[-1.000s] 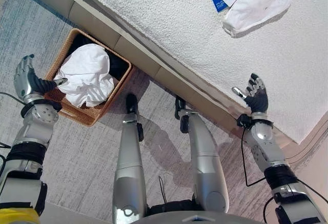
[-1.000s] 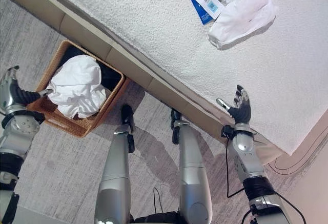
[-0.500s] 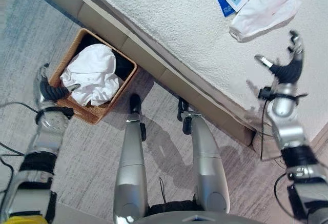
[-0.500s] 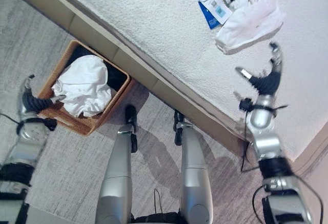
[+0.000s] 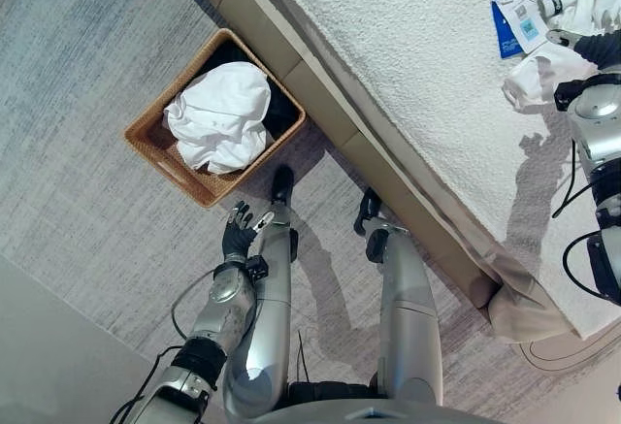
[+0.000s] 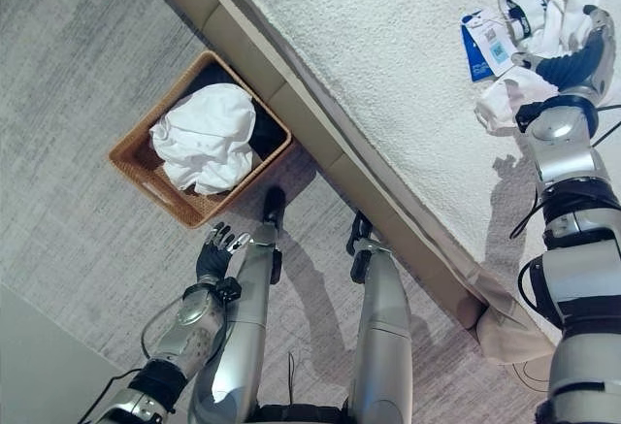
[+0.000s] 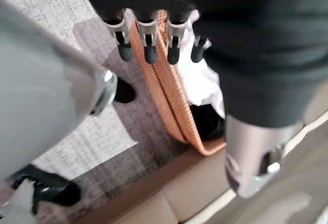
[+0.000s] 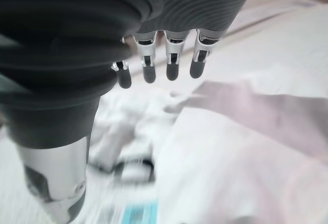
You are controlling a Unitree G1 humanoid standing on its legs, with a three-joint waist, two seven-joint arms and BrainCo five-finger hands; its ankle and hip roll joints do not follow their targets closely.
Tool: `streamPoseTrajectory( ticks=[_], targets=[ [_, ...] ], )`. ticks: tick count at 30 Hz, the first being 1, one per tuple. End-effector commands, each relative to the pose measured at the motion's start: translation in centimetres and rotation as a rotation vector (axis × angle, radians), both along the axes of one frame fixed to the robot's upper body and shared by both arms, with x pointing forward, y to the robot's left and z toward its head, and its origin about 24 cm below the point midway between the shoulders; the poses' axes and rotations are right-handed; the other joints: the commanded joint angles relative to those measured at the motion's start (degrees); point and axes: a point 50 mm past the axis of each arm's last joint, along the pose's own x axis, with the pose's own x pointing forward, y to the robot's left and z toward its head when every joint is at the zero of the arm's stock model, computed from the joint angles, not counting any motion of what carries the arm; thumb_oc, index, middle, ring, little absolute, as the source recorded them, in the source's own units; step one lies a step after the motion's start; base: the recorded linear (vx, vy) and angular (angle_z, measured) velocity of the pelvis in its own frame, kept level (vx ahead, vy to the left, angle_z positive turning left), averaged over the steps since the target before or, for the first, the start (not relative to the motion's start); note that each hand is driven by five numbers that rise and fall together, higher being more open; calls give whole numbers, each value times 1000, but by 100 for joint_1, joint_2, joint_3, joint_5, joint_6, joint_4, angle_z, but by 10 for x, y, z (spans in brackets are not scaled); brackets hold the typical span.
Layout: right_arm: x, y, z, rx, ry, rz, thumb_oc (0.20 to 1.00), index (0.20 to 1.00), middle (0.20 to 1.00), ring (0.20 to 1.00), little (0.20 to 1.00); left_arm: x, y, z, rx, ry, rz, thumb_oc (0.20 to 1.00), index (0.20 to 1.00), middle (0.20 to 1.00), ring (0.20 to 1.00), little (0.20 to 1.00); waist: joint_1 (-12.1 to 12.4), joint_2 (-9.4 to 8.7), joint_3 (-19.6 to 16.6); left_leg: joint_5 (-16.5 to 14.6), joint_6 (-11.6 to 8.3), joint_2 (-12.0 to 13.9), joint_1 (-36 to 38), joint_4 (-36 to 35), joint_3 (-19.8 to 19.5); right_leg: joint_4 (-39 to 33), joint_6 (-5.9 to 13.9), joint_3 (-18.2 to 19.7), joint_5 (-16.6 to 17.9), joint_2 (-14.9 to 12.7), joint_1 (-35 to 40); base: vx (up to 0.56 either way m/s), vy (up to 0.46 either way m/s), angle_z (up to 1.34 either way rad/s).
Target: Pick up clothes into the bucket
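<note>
White garment (image 6: 505, 99) on bed (image 5: 417, 65), now just under open fingers of right hand (image 6: 572, 60), reached across from bed edge. Not yet gripped. Left hand (image 5: 236, 235) dropped from basket (image 5: 155, 147), fingers relaxed, empty. Grasp likely next.

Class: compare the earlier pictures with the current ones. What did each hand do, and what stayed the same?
The right hand reached up over the bed to the white clothes, fingers open, nothing gripped yet. The left hand left the basket rim and dropped back, open. The white garment stays in the basket; the camera also shifted.
</note>
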Motion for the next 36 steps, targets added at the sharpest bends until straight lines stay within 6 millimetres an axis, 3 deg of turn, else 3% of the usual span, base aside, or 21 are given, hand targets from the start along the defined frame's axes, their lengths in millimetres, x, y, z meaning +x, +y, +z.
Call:
streamPoseTrajectory(
  ticks=[1, 5, 11, 12, 13, 14, 22, 36],
  targets=[
    [-16, -33, 9, -43, 48, -110, 1000, 1000, 1000, 1000, 1000, -17, -18, -13, 69, 30, -147, 1000, 1000, 1000, 1000, 1000, -205, 418, -122, -314, 147, -110, -92, 109, -4, -291, 268, 80, 57, -27, 191, -8, -76, 7],
    [-23, -52, 6, -43, 173, -158, 1000, 1000, 1000, 1000, 1000, -14, -23, -2, 171, -35, -271, 1000, 1000, 1000, 1000, 1000, -64, 572, -122, -114, 105, -95, -20, -218, -89, -259, 284, -7, 46, -78, 118, -7, -62, 12],
    [-25, -60, -4, -89, 391, -121, 1000, 1000, 1000, 1000, 1000, -13, -19, -5, 125, -19, -235, 1000, 1000, 1000, 1000, 1000, 21, 662, -122, 17, 64, -89, 69, -375, -161, -224, 280, -74, 17, -126, 101, -7, -59, 10],
    [-23, -57, -7, -133, 464, -97, 630, 630, 630, 630, 630, -14, -18, -5, 122, -21, -235, 1000, 1000, 1000, 1000, 1000, 23, 678, -122, 38, 56, -91, 101, -402, -166, -221, 281, -65, 14, -119, 116, -3, -45, 6],
    [-22, -57, -6, -134, 464, -96, 542, 542, 542, 542, 542, -14, -18, -5, 122, -21, -235, 1000, 1000, 1000, 1000, 1000, 20, 680, -122, 39, 56, -91, 102, -404, -166, -222, 281, -65, 15, -119, 117, -6, -44, 5],
    [-21, -56, -5, -157, 491, -93, 200, 200, 200, 200, 200, -13, -18, -5, 116, -22, -238, 1000, 1000, 1000, 1000, 1000, 37, 698, -122, 64, 48, -85, 146, -442, -179, -222, 285, -58, 18, -123, 129, 0, 0, 0],
    [-17, -48, 15, -196, 400, -81, 200, 200, 200, 200, 200, -2, -28, 8, 91, -81, -258, 1000, 1000, 1000, 1000, 1000, -5, 688, -122, 109, 34, -78, 296, -569, -179, -264, 313, -49, 36, -116, 220, -1, -4, 0],
    [-28, -54, 50, -341, 359, -180, 200, 200, 200, 200, 200, 1, -27, 9, 95, -81, -248, 1000, 1000, 1000, 1000, 1000, -106, 543, -122, 111, 10, -95, 477, -618, -200, -408, 313, -61, 131, -115, 486, 0, 0, 0]
  ],
)
